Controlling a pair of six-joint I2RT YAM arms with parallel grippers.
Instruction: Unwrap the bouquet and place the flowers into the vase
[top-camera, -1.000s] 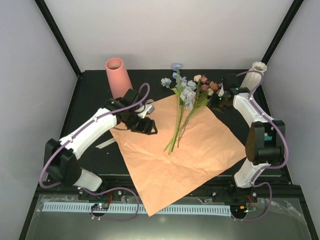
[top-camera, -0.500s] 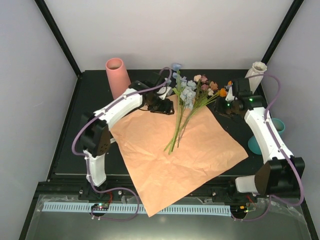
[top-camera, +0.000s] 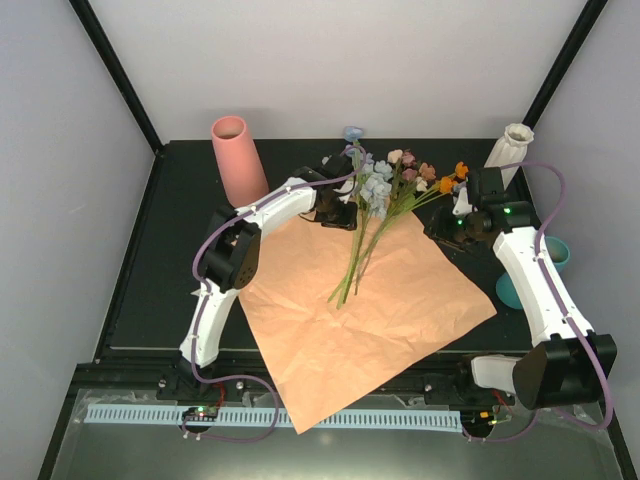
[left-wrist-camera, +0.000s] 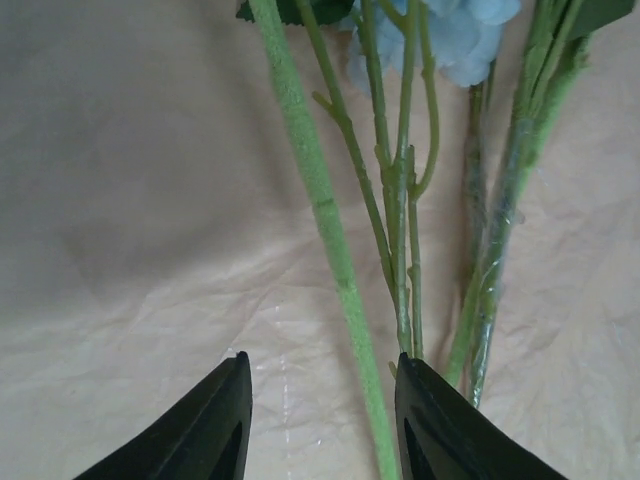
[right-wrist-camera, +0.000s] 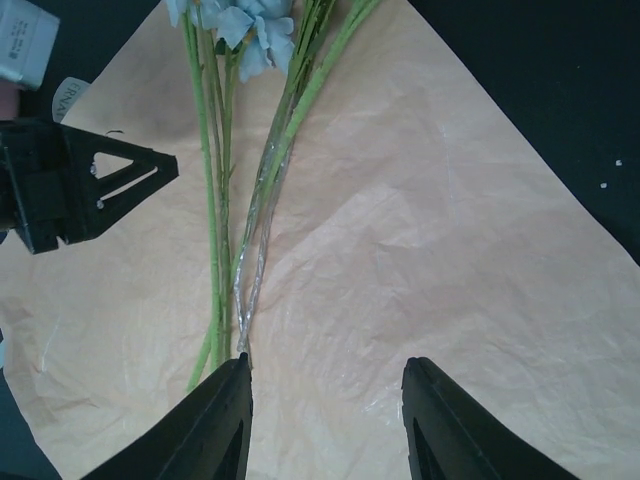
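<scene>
The bouquet lies unwrapped: the peach paper sheet (top-camera: 350, 320) is spread flat and the flowers (top-camera: 378, 190) rest on it, blooms toward the far edge and stems (top-camera: 350, 265) pointing near. My left gripper (top-camera: 345, 213) hovers low over the stems, open, with one thick green stem (left-wrist-camera: 330, 240) running between its fingers (left-wrist-camera: 215, 430) untouched. My right gripper (top-camera: 445, 222) is open above the paper (right-wrist-camera: 450, 250), its left fingertip beside the stem ends (right-wrist-camera: 240, 320). The white ribbed vase (top-camera: 510, 148) stands at the far right corner.
A pink cylinder vase (top-camera: 238, 160) stands at the far left. A teal vase (top-camera: 556, 250) sits at the right edge, partly behind my right arm. The paper's near corner hangs over the table's front edge (top-camera: 300, 415).
My left arm stretched right across the paper until its gripper reached the flower stems. My right gripper drew back slightly toward the near right, its elbow swinging outward.
</scene>
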